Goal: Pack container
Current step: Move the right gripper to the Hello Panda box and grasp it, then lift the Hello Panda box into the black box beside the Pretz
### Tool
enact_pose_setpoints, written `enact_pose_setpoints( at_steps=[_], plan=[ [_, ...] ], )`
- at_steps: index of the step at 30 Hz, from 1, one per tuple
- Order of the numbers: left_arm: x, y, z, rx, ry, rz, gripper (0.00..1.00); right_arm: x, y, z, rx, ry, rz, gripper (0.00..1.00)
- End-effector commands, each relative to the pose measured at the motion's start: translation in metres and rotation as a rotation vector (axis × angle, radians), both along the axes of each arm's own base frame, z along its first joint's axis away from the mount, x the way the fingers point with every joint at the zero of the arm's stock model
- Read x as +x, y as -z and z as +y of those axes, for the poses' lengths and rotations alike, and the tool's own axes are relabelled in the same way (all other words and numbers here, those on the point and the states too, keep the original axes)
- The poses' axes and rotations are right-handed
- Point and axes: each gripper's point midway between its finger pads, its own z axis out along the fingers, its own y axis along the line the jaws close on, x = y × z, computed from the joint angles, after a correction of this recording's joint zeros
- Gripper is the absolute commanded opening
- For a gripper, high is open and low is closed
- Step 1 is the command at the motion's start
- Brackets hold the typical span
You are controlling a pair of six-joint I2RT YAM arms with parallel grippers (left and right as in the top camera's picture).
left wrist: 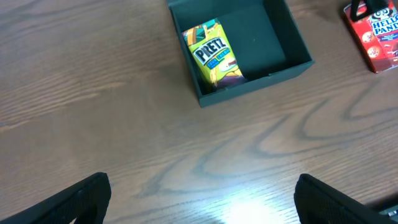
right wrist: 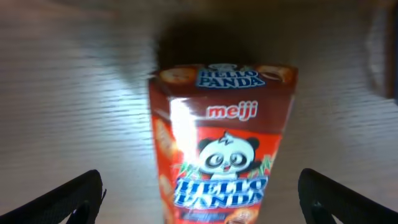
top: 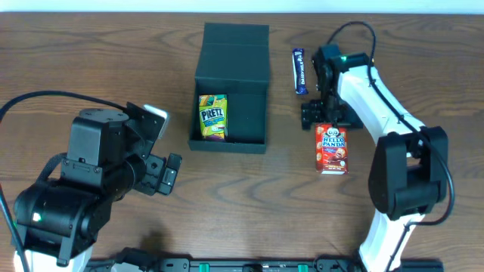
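Note:
The dark container (top: 249, 113) stands open at the table's middle back, its flap lid (top: 236, 51) laid back. A green-yellow Pretz box (top: 213, 117) lies inside at its left; both also show in the left wrist view, the box wall (left wrist: 261, 84) and the Pretz (left wrist: 213, 54). A red Hello Panda box (top: 331, 149) lies on the table right of the container. My right gripper (top: 325, 115) is open just above its far end, fingers either side (right wrist: 199, 199) of the box (right wrist: 221, 143), not touching. My left gripper (top: 168, 174) is open and empty over bare table (left wrist: 202, 202).
A dark blue snack bar (top: 299, 70) lies at the back, right of the container lid, near the right arm. The red box also shows at the left wrist view's top right corner (left wrist: 379, 34). A dark rail runs along the table's front edge (top: 249, 264).

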Motion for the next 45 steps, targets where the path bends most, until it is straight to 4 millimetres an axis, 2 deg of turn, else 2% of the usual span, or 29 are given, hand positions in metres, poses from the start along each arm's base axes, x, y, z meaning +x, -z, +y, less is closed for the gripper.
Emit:
enact_pose_setpoints(
  at_steps=[1, 14, 20, 22, 27, 32, 36, 39, 43, 45],
  plan=[
    [-0.001, 0.001, 0.0, 0.0, 0.011, 0.004, 0.95, -0.007, 0.012, -0.004, 0.031, -0.018, 0.019, 0.99],
    [-0.001, 0.001, 0.0, 0.0, 0.011, 0.004, 0.95, -0.012, 0.044, -0.005, 0.06, -0.059, 0.001, 0.98],
    [-0.001, 0.001, 0.0, 0.0, 0.011, 0.004, 0.95, -0.011, 0.05, 0.0, 0.092, -0.084, -0.012, 0.87],
    [-0.001, 0.001, 0.0, 0.0, 0.011, 0.004, 0.95, -0.01, 0.051, 0.001, 0.093, -0.086, -0.015, 0.86],
    [-0.001, 0.001, 0.0, 0.0, 0.011, 0.004, 0.95, -0.005, 0.051, 0.002, 0.096, -0.087, -0.036, 0.7],
    [-0.001, 0.001, 0.0, 0.001, 0.011, 0.004, 0.95, -0.002, 0.049, 0.006, 0.113, -0.085, -0.045, 0.68],
    [-0.001, 0.001, 0.0, 0.0, 0.011, 0.004, 0.95, 0.011, 0.034, 0.026, 0.204, -0.069, -0.076, 0.66],
    [-0.001, 0.001, 0.0, 0.0, 0.011, 0.004, 0.95, 0.029, 0.012, 0.038, 0.236, -0.059, -0.119, 0.65],
    [-0.001, 0.001, 0.0, 0.0, 0.011, 0.004, 0.95, 0.05, -0.03, 0.054, 0.255, -0.039, -0.18, 0.64],
    [-0.001, 0.001, 0.0, 0.001, 0.011, 0.004, 0.95, 0.059, -0.053, 0.069, 0.282, -0.043, -0.217, 0.64]
  ],
)
